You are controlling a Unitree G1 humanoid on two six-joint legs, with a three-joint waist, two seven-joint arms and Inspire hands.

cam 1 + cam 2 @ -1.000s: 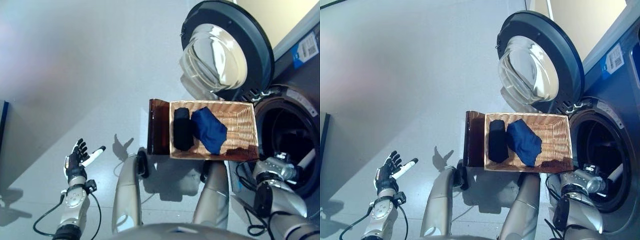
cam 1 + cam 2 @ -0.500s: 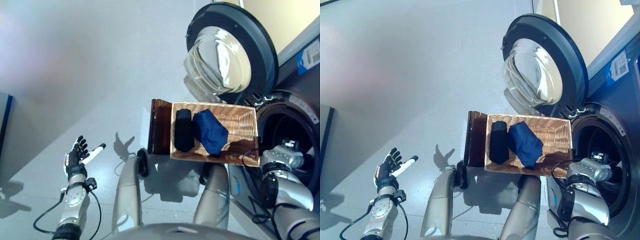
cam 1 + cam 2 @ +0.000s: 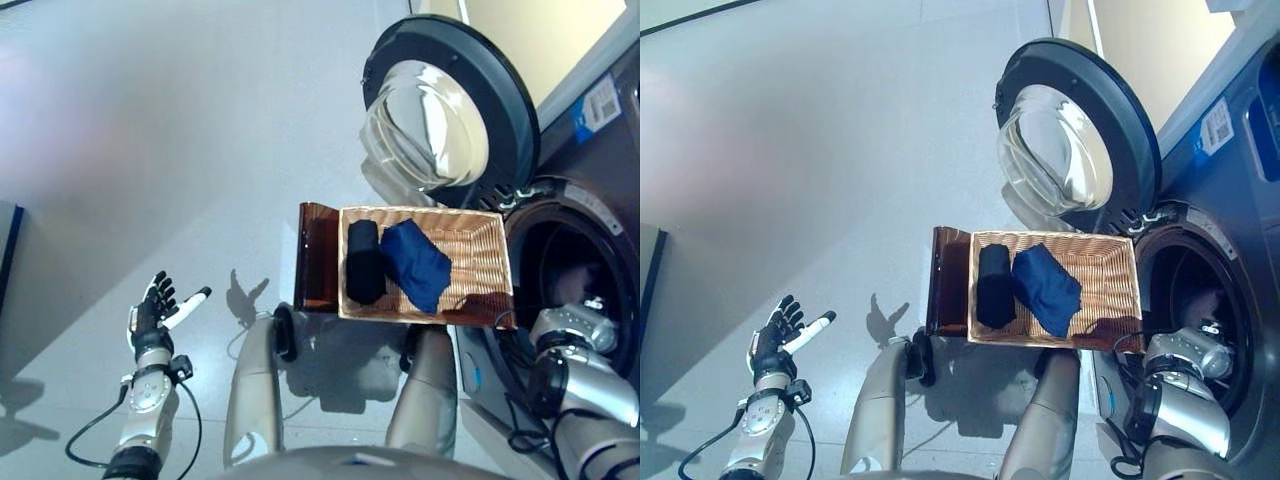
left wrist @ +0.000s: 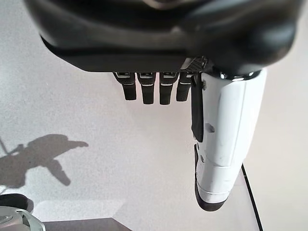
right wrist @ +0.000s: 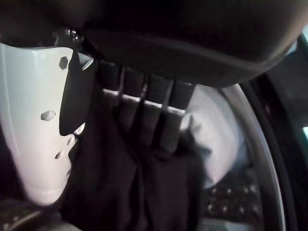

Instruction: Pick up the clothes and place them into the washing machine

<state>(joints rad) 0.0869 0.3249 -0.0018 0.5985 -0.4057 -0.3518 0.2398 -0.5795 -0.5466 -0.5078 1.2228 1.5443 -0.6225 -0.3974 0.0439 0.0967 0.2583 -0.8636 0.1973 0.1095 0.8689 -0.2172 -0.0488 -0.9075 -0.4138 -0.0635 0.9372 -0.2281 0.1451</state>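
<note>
A wicker basket (image 3: 482,228) holds a rolled black garment (image 3: 362,262) and a blue garment (image 3: 415,262). It stands just left of the washing machine's drum opening (image 3: 555,265). My right hand (image 5: 144,113) reaches inside the drum, thumb and fingers curled on a dark garment (image 5: 120,192). A white cloth (image 5: 219,139) lies deeper in the drum. From the head views only the right wrist (image 3: 572,325) shows at the drum's rim. My left hand (image 3: 152,318) hangs open over the floor at lower left, holding nothing.
The round washer door (image 3: 450,105) stands swung open behind the basket. A brown stand (image 3: 318,255) adjoins the basket's left side. A dark-edged panel (image 3: 6,240) sits at the far left. Grey floor (image 3: 150,150) spreads to the left.
My right wrist has moved from beside the basket's corner further into the drum opening. The camera has shifted slightly. The left hand has stayed where it was.
</note>
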